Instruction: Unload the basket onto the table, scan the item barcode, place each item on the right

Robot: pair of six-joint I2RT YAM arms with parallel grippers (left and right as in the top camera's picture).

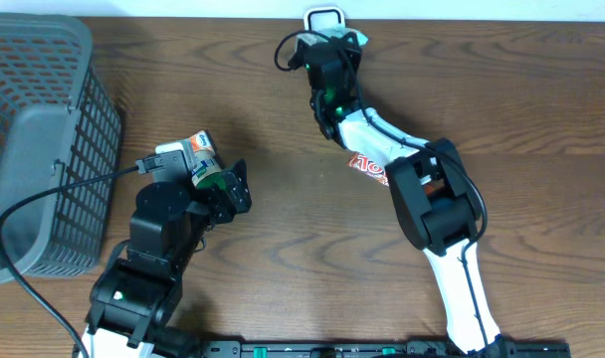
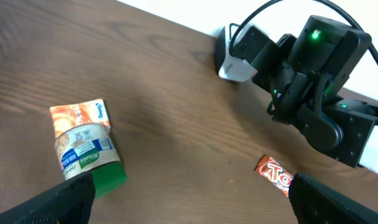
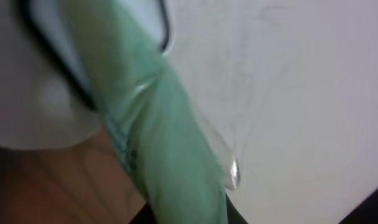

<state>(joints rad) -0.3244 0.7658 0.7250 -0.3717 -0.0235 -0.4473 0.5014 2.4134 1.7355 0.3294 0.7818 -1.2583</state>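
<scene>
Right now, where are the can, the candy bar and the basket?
can [image 2: 84, 152], left wrist view, on its label.
candy bar [image 2: 273, 172], left wrist view, on its wrapper.
basket [image 1: 96, 134], overhead view, on its mesh wall.

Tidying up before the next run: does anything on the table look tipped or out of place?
The green-lidded can lies on its side by an orange box, right of the basket. Nothing looks spilled or damaged.
</scene>
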